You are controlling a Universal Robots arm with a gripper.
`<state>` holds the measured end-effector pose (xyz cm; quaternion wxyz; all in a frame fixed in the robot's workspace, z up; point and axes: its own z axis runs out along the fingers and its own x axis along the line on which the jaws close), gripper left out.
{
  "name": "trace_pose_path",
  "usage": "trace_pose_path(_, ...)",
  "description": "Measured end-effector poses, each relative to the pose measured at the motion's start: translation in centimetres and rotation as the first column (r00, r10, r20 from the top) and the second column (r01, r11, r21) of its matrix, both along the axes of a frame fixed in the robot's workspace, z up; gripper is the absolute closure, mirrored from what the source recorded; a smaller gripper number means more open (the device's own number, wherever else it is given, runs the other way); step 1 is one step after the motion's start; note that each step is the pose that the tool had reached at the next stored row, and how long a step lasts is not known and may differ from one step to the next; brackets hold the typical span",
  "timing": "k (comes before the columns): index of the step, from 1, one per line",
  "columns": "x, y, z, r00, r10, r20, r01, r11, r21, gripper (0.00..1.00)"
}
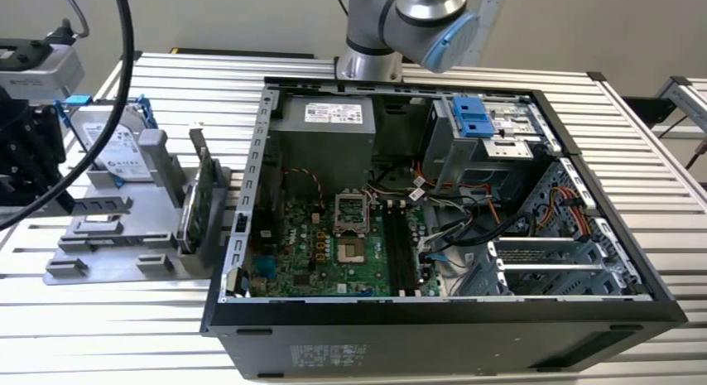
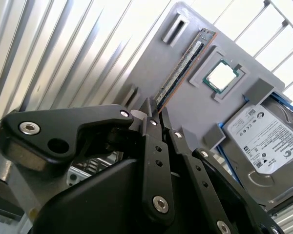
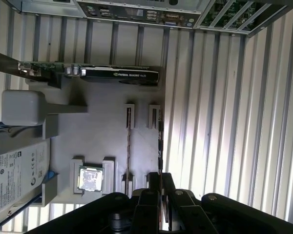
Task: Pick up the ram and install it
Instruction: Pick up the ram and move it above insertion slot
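Ram on edge in the claw above the grey fixture plate, already lifted. In the second wrist view you see its near end run right up to the tip of the claw, which holds it. Just beside the ram a processor chip sits in a pocket. Past that, at the plate's edge, lies the hard drive in its blue frame.

Exterior view, from its left to its right:
- A black cable hangs down over the fixture plate.
- The plate rests on the slatted metal table.
- A green card stands upright at the side of the plate nearest the case.
- The open computer case lies on its side just beside the plate.
- The motherboard lies flat on the case floor, and its long black slots run beside the processor socket.
- A tangle of coloured wires runs toward the drive bays.

The arm rises behind the case, against a pale wall.

In the first wrist view the claw hangs over the plate near the edge that borders the bare table slats. The ram sits in the claw, not in the fixture. The claw is closed on the ram.
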<state>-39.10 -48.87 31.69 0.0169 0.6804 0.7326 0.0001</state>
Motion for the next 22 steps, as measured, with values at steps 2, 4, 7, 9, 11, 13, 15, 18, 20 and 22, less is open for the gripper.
trace_pose_path(2, 0.0, 0.0, 0.11, 1.0, 0.0, 0.0001, 0.0, 1.0, 0.0, 1.0)
trace_pose_path(4, 0.0, 0.0, 0.25, 1.0, 0.0, -0.0001, 0.0, 1.0, -0.0001, 1.0)
trace_pose_path(7, 0.0, 0.0, 0.48, 1.0, 0.0, 0.0, 0.0, 1.0, 0.0, 1.0)
trace_pose_path(9, 0.0, 0.0, 0.65, 1.0, 0.0, -0.0001, 0.0, 1.0, -0.0001, 1.0)
trace_pose_path(11, 0.0, 0.0, 0.8, 1.0, 0.0, 0.0001, 0.0, 1.0, 0.0, 1.0)
trace_pose_path(13, 0.0, 0.0, 0.94, 1.0, 0.0, 0.0, 0.0, 1.0, 0.0, 1.0)
trace_pose_path(15, 0.0, 0.0, 1.09, 1.0, 0.0, 0.0, 0.0, 1.0, 0.0, 1.0)
trace_pose_path(18, 0.0, 0.0, 1.27, 1.0, 0.0, 0.0, 0.0, 1.0, 0.0, 1.0)
trace_pose_path(20, 0.0, 0.0, 1.38, 1.0, 0.0, 0.0001, 0.0, 1.0, 0.0, 1.0)
trace_pose_path(22, 0.0, 0.0, 1.51, 1.0, 0.0, 0.0001, 0.0, 1.0, 0.0, 1.0)
